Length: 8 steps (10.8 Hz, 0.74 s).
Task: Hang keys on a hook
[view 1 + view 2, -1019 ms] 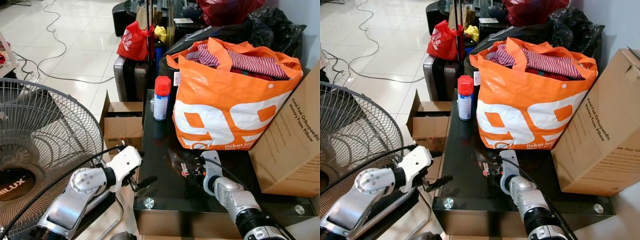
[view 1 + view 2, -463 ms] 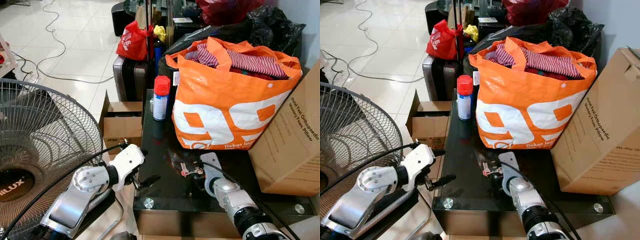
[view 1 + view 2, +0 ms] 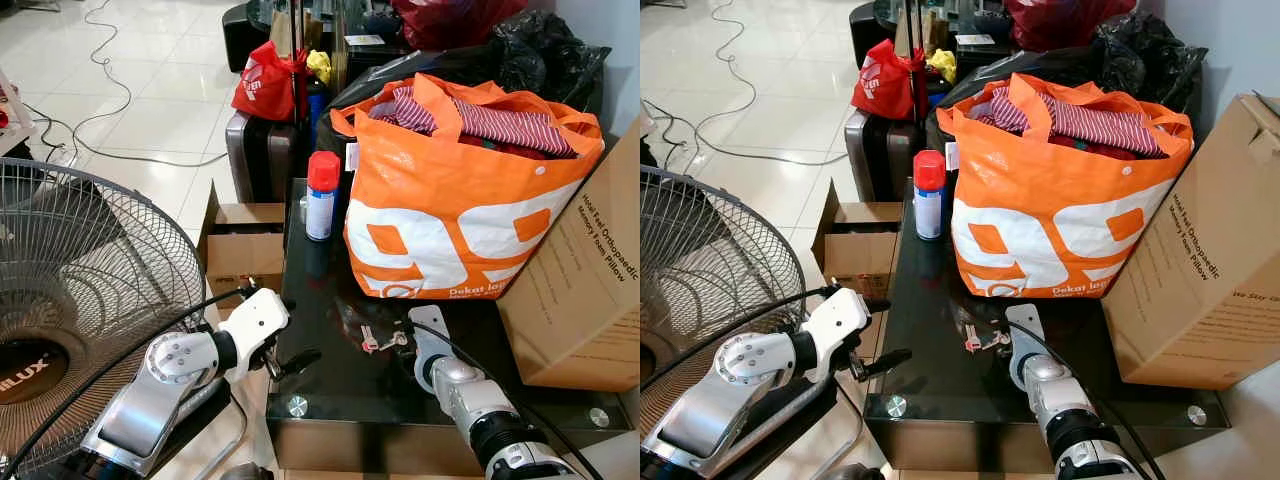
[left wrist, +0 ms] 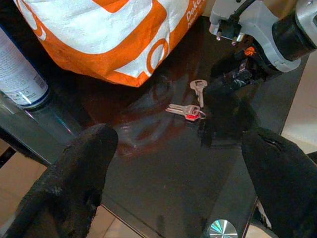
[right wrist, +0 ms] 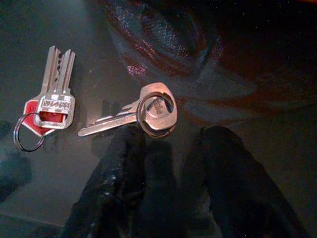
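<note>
I see bare silver metal keys (image 5: 124, 111) on the glossy, mirror-smooth black glass tabletop (image 3: 340, 385); the orange bag (image 3: 465, 195) at twelve o'clock looks like woven plastic, perhaps.

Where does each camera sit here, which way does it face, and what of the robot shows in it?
Left eye view: on the head, looking down at the glass table, keys, orange bag and fan; both silver arms show.
Right eye view: the same scene from its stereo twin.
Left wrist view: along the left tool, open, across the table toward the keys and the right arm.
Right wrist view: along the right tool, close above the keys.
Shared: all views show the keys.
</note>
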Available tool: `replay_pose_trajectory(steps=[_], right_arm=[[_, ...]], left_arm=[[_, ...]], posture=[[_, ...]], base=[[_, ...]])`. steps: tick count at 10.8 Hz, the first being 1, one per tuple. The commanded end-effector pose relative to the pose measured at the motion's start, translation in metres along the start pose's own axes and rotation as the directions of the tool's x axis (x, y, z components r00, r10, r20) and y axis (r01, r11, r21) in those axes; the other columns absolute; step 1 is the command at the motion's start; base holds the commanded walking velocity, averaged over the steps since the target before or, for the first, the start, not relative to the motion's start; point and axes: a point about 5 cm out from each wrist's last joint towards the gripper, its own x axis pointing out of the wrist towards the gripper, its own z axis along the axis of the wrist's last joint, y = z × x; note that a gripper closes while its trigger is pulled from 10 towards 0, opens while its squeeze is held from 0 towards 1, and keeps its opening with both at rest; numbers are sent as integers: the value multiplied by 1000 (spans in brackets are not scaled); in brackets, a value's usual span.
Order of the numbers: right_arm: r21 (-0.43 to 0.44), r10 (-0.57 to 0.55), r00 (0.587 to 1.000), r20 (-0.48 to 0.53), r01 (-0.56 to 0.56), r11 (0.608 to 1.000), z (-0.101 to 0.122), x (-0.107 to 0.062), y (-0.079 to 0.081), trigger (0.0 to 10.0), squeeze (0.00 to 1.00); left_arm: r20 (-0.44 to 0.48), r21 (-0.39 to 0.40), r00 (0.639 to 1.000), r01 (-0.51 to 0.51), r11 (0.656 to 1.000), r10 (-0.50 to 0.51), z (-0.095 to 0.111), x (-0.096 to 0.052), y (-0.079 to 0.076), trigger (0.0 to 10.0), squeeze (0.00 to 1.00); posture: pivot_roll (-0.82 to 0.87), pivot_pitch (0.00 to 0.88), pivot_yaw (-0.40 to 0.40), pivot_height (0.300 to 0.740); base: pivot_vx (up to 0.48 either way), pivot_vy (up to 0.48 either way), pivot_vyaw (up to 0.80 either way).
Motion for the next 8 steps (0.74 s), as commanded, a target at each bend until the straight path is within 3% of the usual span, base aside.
replay_pose_trajectory(steps=[1, 7, 8], right_arm=[[21, -12, 1000, 13, 12, 1000, 4, 0, -3, 2039, 0], [40, -21, 999, 29, 20, 999, 5, 0, -5, 1176, 0], [101, -50, 996, 68, 43, 994, 11, -1, -9, 1098, 0]], left_arm=[[-12, 7, 1000, 12, 1000, -12, -2, 1, -2, 10000, 627], [-11, 0, 1000, 9, 1000, -9, -5, 2, -4, 10000, 631], [-10, -2, 1000, 5, 1000, -5, -6, 3, -4, 10000, 627]], posture=[[-13, 37, -9, 740], [-15, 44, -15, 740], [-16, 41, -17, 740]], base=[[0, 0, 0], [0, 0, 0], [0, 0, 0]])
